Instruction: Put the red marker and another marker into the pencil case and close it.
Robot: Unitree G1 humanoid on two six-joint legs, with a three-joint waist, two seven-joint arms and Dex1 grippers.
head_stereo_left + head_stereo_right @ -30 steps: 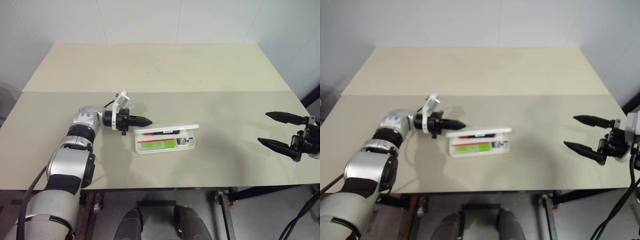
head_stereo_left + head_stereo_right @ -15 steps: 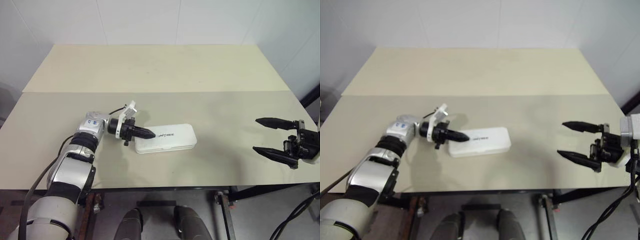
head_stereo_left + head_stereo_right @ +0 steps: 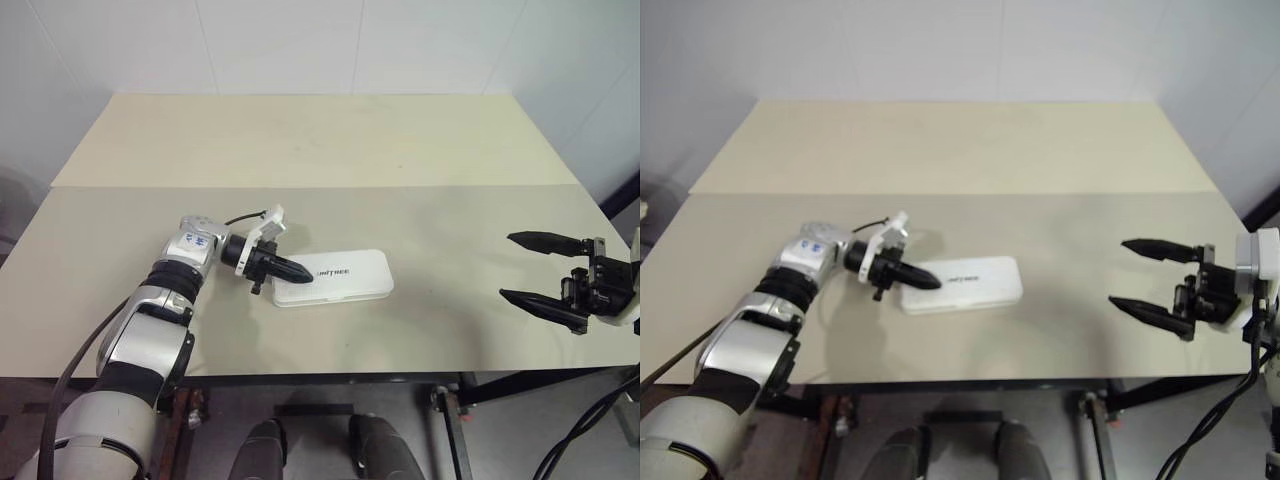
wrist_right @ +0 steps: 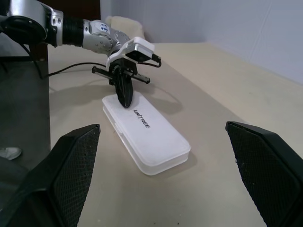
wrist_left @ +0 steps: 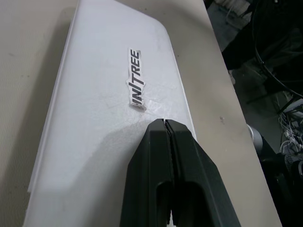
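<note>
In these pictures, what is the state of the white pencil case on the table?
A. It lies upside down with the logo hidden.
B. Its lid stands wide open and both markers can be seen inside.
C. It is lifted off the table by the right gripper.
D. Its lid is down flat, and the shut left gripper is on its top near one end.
D. The pencil case lies flat on the table with its lid down and logo facing up, and the shut left gripper rests on the lid near one end.

arm (image 3: 150, 320): silver, black joints | fingers (image 5: 161, 179): 2 (black, tapered) | cable: black
</note>
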